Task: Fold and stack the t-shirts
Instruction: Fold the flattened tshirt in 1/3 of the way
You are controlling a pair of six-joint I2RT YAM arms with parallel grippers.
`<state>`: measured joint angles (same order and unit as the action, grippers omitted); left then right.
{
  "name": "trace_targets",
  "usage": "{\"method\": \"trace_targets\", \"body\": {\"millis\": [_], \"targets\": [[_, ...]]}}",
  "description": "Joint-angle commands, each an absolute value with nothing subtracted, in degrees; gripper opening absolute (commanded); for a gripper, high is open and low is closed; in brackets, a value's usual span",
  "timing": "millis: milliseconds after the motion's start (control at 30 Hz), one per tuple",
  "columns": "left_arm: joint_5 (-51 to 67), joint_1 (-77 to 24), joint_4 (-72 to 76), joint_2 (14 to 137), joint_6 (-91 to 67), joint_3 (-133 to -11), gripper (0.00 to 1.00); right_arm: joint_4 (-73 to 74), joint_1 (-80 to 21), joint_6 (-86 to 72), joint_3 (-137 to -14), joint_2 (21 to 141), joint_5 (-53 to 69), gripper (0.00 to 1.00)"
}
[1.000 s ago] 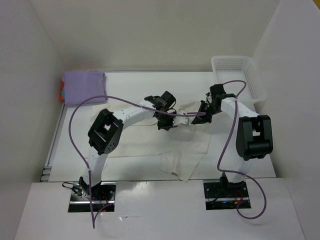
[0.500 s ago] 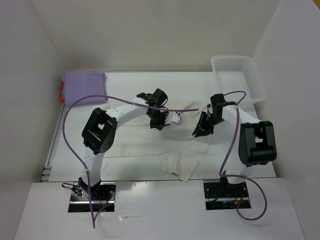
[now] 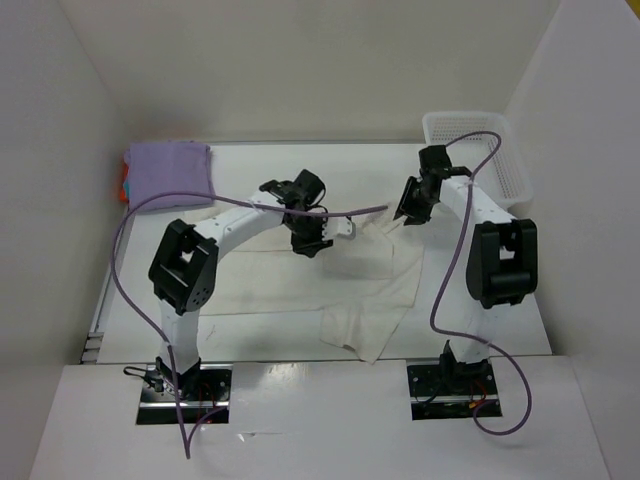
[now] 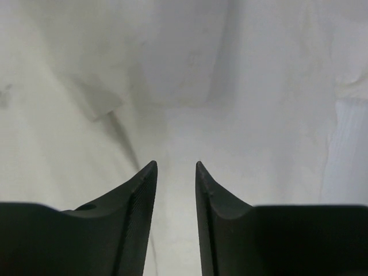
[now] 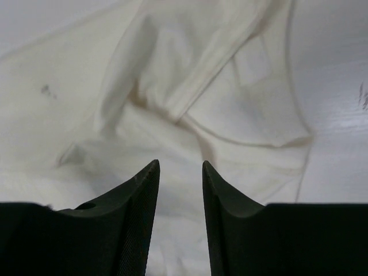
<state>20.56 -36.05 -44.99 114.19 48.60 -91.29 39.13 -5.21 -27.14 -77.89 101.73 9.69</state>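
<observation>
Left claw (image 4: 175,167): open a little, nothing between its fingers, just above the off-white t-shirt (image 3: 372,290).
Right claw (image 5: 180,164): open a little too, holding nothing, over a wrinkly part of the same shirt.
Off-white t-shirt: lies rumpled in the middle of the table (image 3: 250,165).
Purple t-shirt (image 3: 168,172): folded, on top of a pile in the far left corner; a bit of orange cloth (image 3: 122,187) peeks out at its left edge.
Basket (image 3: 515,165): white, in the far right corner.

basket (image 3: 462,117): white plastic mesh, rectangular, upright, open side up, at the table's far right corner | table (image 3: 250,180): white flat top | walls (image 3: 300,70): plain white panels along the table's far, left and right edges
</observation>
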Motion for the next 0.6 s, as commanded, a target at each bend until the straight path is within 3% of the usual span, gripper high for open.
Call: {"method": "trace_targets", "body": {"millis": [0,167,400,567], "targets": [[19.44,-32.62,-44.4,108.02,41.68,-91.59,0.42,37.44,-4.92,-26.46,-83.05,108.09,0.89,0.41],[3.71,-21.31,-35.6,105.03,32.27,-84.31,0.45,37.45,-4.92,-25.23,-87.19,114.08,-1.76,0.53],[-3.51,-9.5,-28.23,104.5,26.46,-77.44,0.46,33.93,-3.08,-25.22,-89.65,118.65,0.86,0.56],[-1.85,-3.26,-26.64,105.11,23.56,-76.9,0.46,31.9,-2.55,-25.22,-89.12,118.12,1.15,0.56]]}}
